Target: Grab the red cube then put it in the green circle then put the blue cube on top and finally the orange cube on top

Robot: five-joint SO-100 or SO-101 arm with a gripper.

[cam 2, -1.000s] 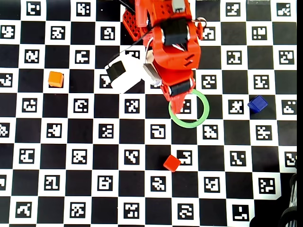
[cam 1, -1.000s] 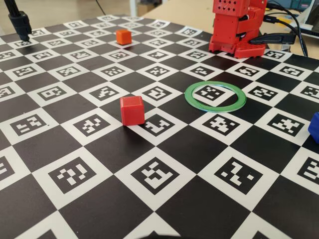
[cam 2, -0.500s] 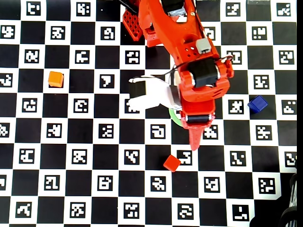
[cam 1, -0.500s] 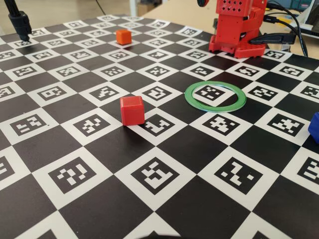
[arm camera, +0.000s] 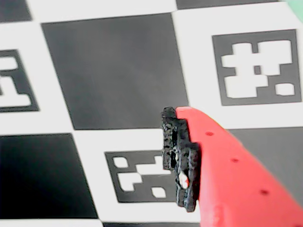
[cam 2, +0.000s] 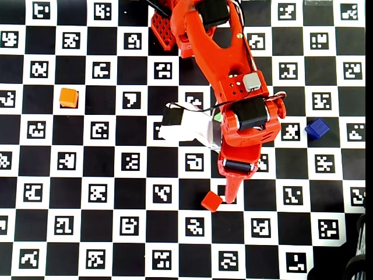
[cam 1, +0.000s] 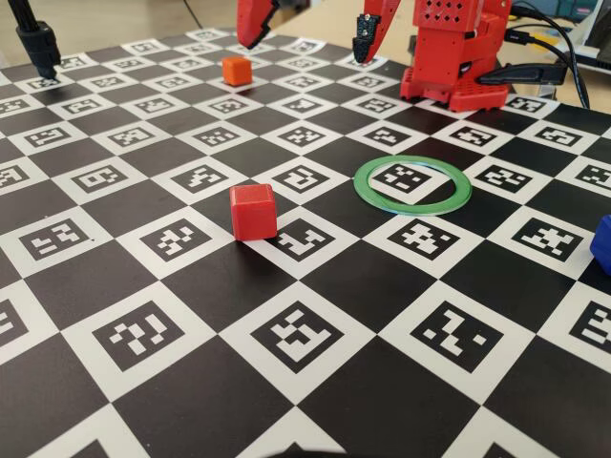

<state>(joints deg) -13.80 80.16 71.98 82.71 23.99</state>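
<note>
Matte red cube (cam 2: 211,201), rounded edges, on checkered bench (cam 2: 81,192); end effector (cam 1: 307,38) spread wide, apparently empty, just beside it.

Bright, even daylight fills all three views. In the fixed view the worktop (cam 1: 315,382) shows a soft sheen and the red cube (cam 1: 253,211) casts a faint shadow. The wrist view is soft and slightly blurred; the overhead view is sharp.

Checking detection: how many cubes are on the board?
3. Red lies beside the tool tip, orange at overhead left, blue at right. The arm could hide more.
</note>
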